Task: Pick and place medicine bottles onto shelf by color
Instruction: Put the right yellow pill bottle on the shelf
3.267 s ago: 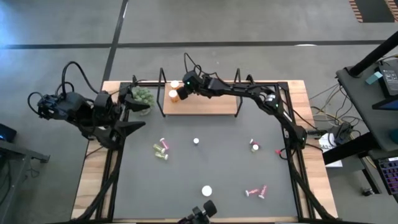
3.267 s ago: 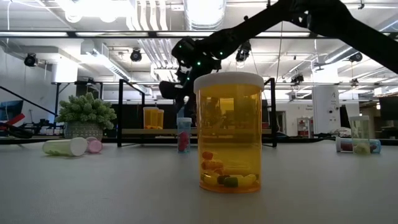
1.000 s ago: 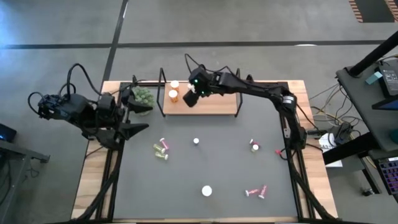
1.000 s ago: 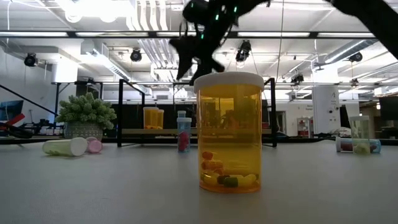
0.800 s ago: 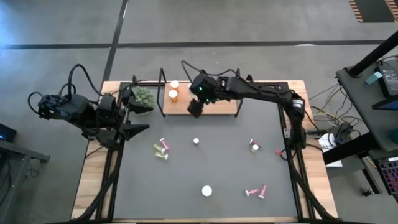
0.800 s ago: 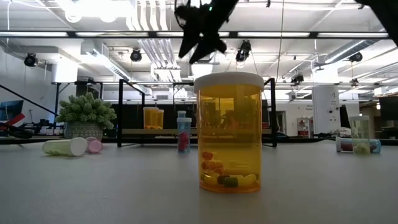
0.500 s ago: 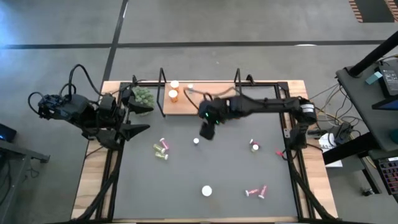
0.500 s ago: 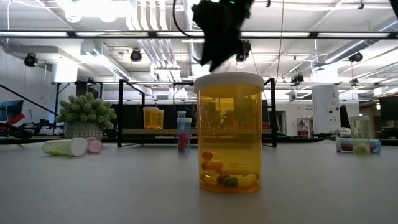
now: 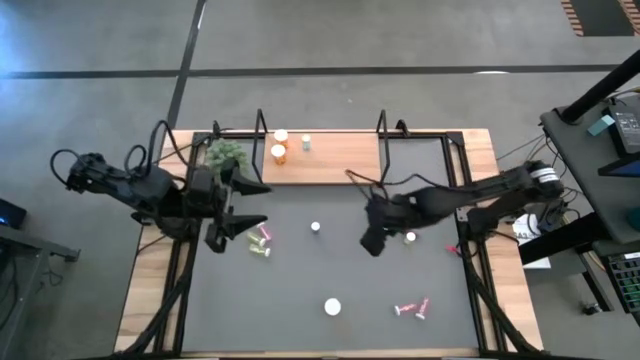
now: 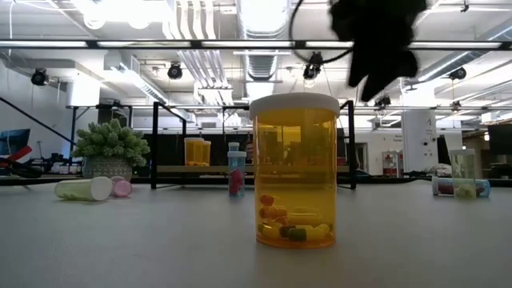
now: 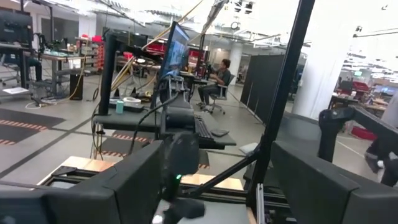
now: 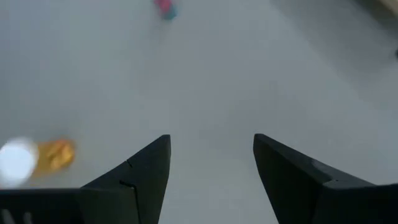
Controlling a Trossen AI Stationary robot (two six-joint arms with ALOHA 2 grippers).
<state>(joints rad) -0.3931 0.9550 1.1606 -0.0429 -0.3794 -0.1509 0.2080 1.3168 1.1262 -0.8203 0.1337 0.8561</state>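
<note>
Three small bottles stand on the light wooden shelf [image 9: 320,165] with black wire end frames, so it's early going. On the dark grey bench [image 9: 300,290], roughly nine bottles wait. Right gripper [image 9: 371,241], jaws apart and empty, hovers just beside a white-capped bottle [image 9: 409,236]. Left gripper [image 9: 222,230], jaws apart too, approaches the pink and yellow-green bottles [image 9: 260,240].

Shelf [image 9: 330,165] right half bare; black end frames [image 9: 382,135] probably limit entry.
</note>
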